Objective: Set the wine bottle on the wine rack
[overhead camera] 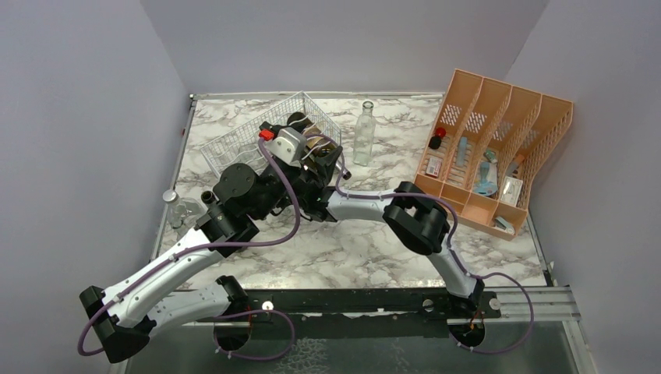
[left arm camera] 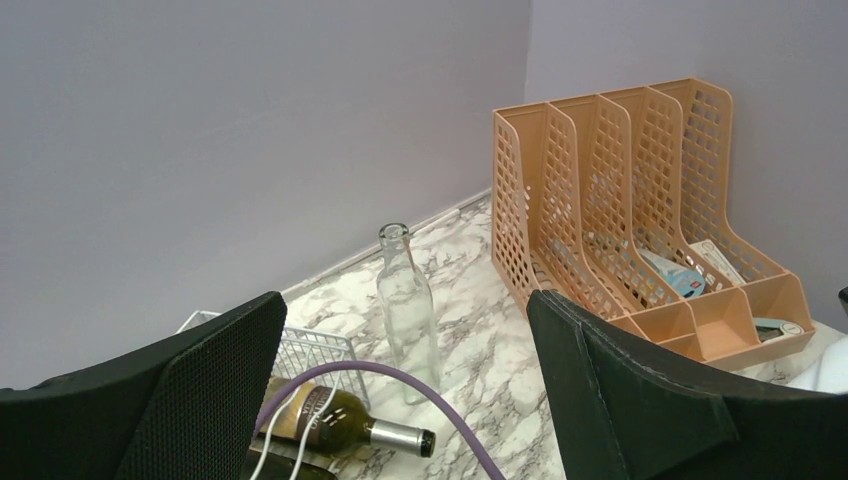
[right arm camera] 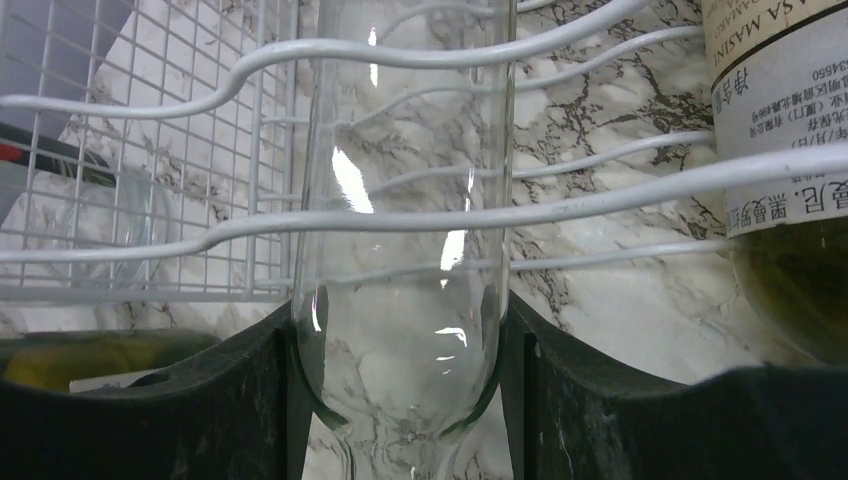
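Pinching the clear, empty glass wine bottle [right arm camera: 405, 160] at its shoulder, the right gripper [right arm camera: 398, 370] has both black pads pressed against the glass. The bottle lies among the wavy tiers of the silvery-white wire rack [overhead camera: 242, 140], just beside a green labelled bottle [right arm camera: 790, 280] lying there. Whether it sits in a trough I cannot tell. If the jaws part while it rides a crest, it may roll into that neighbour or slip between the wires. Smooth glass could also twist in the grip. Drawing the fingers back carelessly risks snagging a wire and dragging the rack. The left gripper [left arm camera: 405, 330] hangs empty, jaws spread wide, and a purple cable [left arm camera: 400, 375] loops near enough to catch.
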